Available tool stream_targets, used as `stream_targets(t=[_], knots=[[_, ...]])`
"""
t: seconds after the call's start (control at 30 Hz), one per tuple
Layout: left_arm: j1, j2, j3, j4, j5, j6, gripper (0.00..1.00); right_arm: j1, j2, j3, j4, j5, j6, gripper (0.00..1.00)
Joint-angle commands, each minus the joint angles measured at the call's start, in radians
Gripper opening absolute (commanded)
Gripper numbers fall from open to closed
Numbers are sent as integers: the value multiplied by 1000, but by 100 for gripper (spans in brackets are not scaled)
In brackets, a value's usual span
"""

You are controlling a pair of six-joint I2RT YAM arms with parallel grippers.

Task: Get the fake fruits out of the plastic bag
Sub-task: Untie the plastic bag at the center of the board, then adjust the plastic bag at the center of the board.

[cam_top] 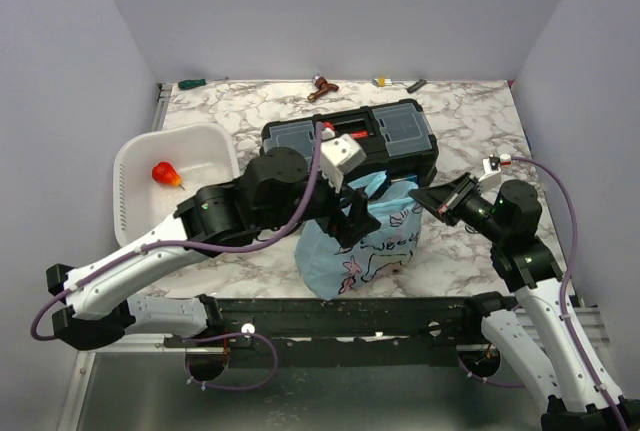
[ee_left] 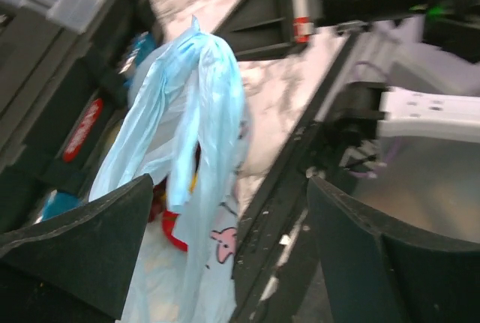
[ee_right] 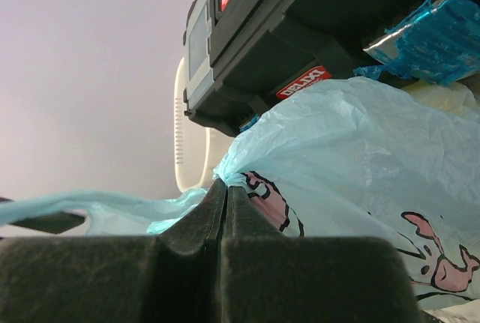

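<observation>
Top camera: high behind me, looking down. Wrist cameras peer close past left gripper [ee_left: 231, 188], right gripper [ee_right: 227, 195]. All share the plastic bag [cam_top: 385, 246].

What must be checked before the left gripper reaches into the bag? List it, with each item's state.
1. Right gripper shut on plastic bag: ok.
2. Left gripper open, over the bag: ok.
3. Bag mouth spread wide: not ok, its top is bunched together.
4. Fake fruits visible inside: ok, red and yellow glimpsed.
5. Which fruit lies uppermost: cannot tell.
</observation>
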State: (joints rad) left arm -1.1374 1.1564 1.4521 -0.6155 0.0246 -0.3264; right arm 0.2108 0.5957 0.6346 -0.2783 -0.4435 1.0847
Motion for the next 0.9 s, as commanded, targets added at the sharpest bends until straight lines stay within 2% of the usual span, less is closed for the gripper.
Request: stream_targets(t=[0.0,0.07,0.17,0.23,0.27,0.37,0.47,0.57,0.77,0.87], knots=[[-15,77,62,-125,-330,36,75,4,-11,-17,2,-38,-10,1],[-15,98,65,-145,-380,38,58,4,-9,-4,-37,-37,-48,1],[-15,79,32,-120,-386,36,24,4,-2,30,-121,-1,-134,6],[-15,34,-14,-80,-374,23,9,4,17,69,-188,24,-239,21],[-16,7,-51,-51,-364,16,6,4,36,94,-225,50,-291,33],[-16,-92,-163,65,-326,-1,1,4,117,193,-335,114,-467,57],[-13,-166,-253,144,-306,-17,0,4,198,291,-390,146,-559,68],[-15,-194,-295,153,-318,-17,0,3,265,363,-390,104,-597,79],[-11,-175,-292,82,-322,-31,0,6,351,458,-339,-91,-631,90],[-10,-180,-310,84,-336,-31,0,22,362,482,-320,-95,-618,93]])
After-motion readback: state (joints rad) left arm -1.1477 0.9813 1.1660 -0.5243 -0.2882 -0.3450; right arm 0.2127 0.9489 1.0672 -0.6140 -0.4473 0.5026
